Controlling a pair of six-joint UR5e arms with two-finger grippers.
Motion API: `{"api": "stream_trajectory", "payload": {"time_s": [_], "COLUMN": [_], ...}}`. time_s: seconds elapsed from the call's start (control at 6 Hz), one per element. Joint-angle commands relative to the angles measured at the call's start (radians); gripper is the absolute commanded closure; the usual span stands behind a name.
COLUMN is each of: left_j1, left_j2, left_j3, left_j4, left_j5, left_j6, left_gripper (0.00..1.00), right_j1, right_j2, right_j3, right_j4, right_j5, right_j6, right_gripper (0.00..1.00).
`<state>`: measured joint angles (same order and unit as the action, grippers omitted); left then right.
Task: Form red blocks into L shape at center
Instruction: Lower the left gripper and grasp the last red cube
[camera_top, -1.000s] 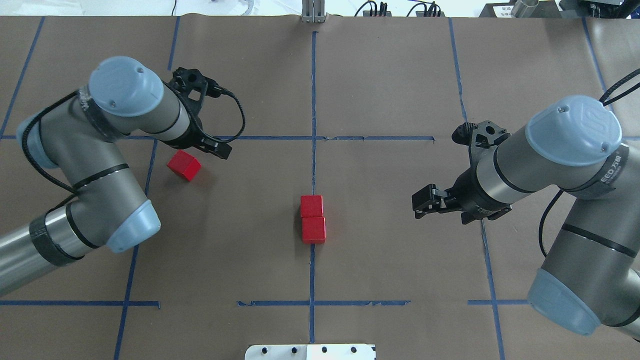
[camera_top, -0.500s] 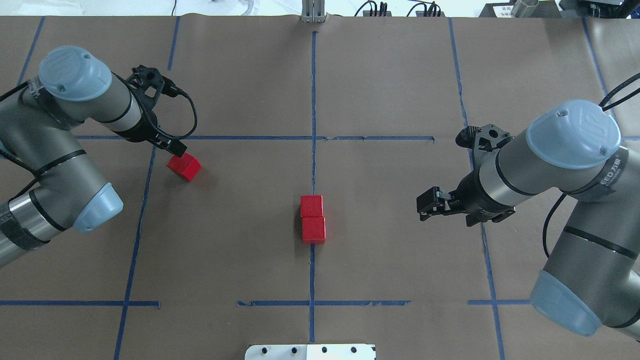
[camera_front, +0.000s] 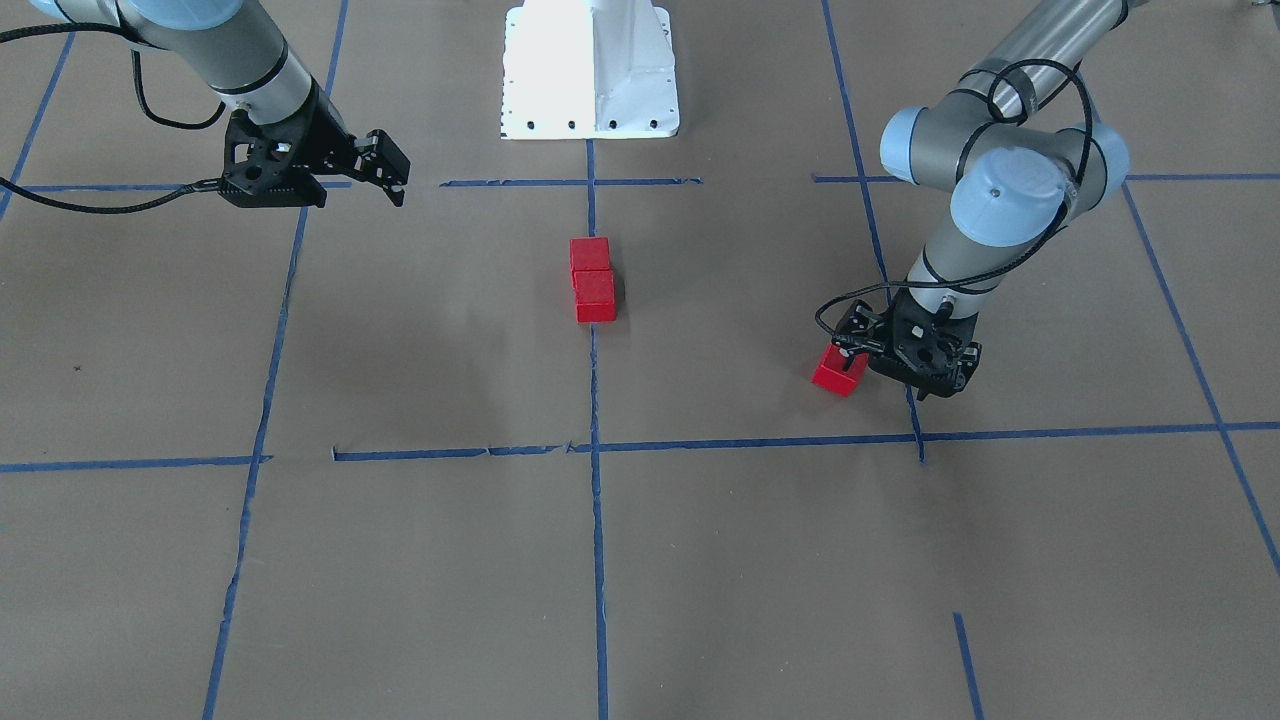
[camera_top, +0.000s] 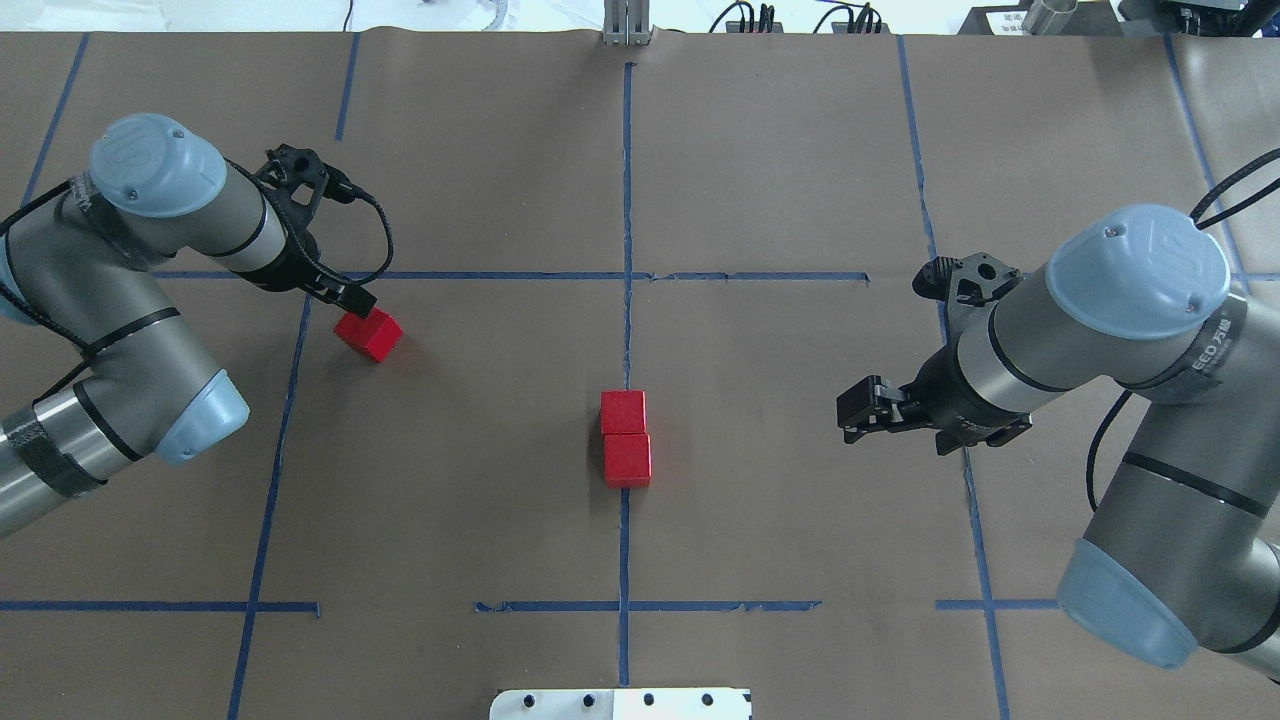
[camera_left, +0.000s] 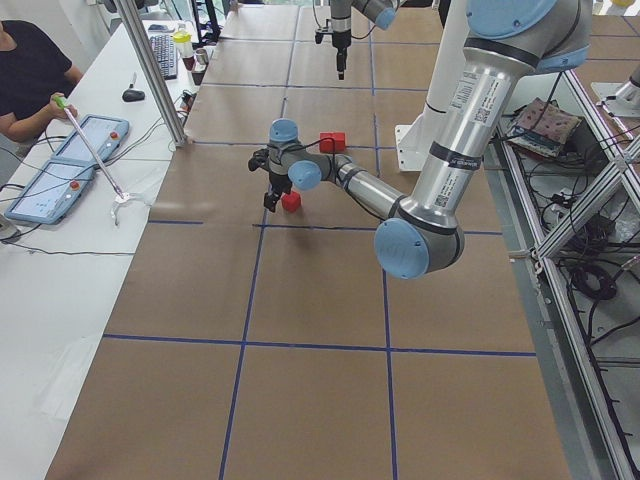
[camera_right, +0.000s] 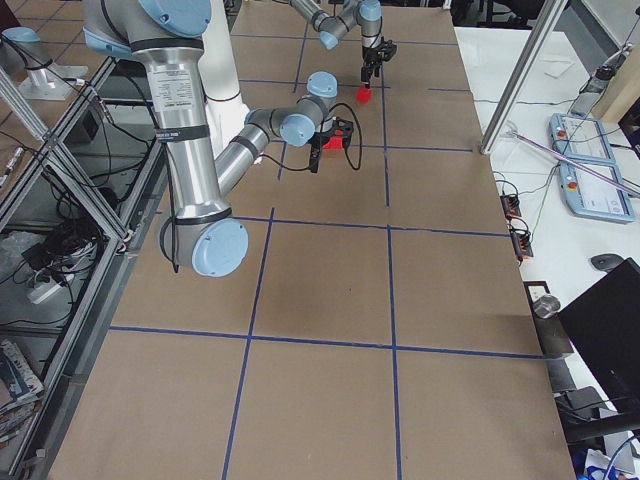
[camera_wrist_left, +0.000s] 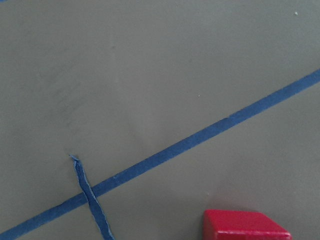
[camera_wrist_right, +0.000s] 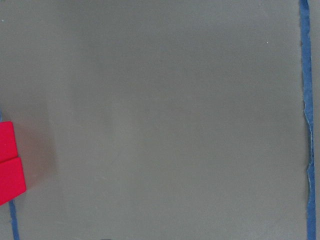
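Two red blocks (camera_top: 625, 438) touch end to end on the centre blue tape line (camera_top: 626, 330); they also show in the front view (camera_front: 593, 277) and at the right wrist view's left edge (camera_wrist_right: 7, 165). A third red block (camera_top: 368, 333) lies apart at the left, turned askew (camera_front: 840, 370). My left gripper (camera_top: 352, 298) points down at that block's far left edge, very close to it; I cannot tell whether it is open. The block's top shows at the bottom of the left wrist view (camera_wrist_left: 245, 226). My right gripper (camera_top: 850, 412) is open and empty, well right of the pair.
The brown paper bears a blue tape grid (camera_top: 500, 275). The white robot base plate (camera_front: 590, 70) stands at the near edge. An operator (camera_left: 30, 70) sits at a side desk with tablets, behind a metal post (camera_left: 160, 80).
My left arm has pulled back leftward, and its gripper went from the upper right of the lone block to its upper left edge. The right gripper drew back slightly right. No block moved.
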<state>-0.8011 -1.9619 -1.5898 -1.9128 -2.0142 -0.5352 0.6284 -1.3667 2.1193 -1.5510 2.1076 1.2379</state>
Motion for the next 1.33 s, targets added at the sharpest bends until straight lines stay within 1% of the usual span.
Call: {"api": "stream_trajectory", "payload": {"time_s": [0.0,0.17,0.33,0.67,0.83,1.0,1.17], "left_j1": [0.0,0.011,0.046,0.056,0.057,0.057,0.057], "left_j2": [0.003,0.0,-0.006,-0.009,-0.028,-0.031,-0.038], "left_j3": [0.011,0.023,0.024,0.04,0.062,0.062,0.062], "left_j4": [-0.078,-0.087,-0.088,-0.089,-0.086,-0.083,-0.075], "left_j5": [-0.084,-0.083,-0.078,-0.074,-0.072,-0.04,-0.002], "left_j6": [-0.049,-0.075,-0.098,-0.094,-0.092,-0.091,-0.092], "left_gripper": [0.0,0.0,0.0,0.0,0.0,0.0,0.12], "right_j1": [-0.001,-0.001,-0.002,-0.001,-0.001,-0.001,-0.002], "right_j2": [0.0,0.0,0.0,-0.002,0.0,0.0,0.003], "right_j3": [-0.001,-0.001,-0.002,-0.002,-0.002,-0.002,-0.002], "right_j4": [0.0,0.0,0.0,0.0,0.0,0.0,0.0], "right_j5": [0.0,0.0,0.0,0.0,0.0,-0.001,-0.001], "right_j6": [0.0,0.0,0.0,0.0,0.0,0.0,0.0], "right_gripper": [0.0,0.0,0.0,0.0,0.0,0.0,0.0]}}
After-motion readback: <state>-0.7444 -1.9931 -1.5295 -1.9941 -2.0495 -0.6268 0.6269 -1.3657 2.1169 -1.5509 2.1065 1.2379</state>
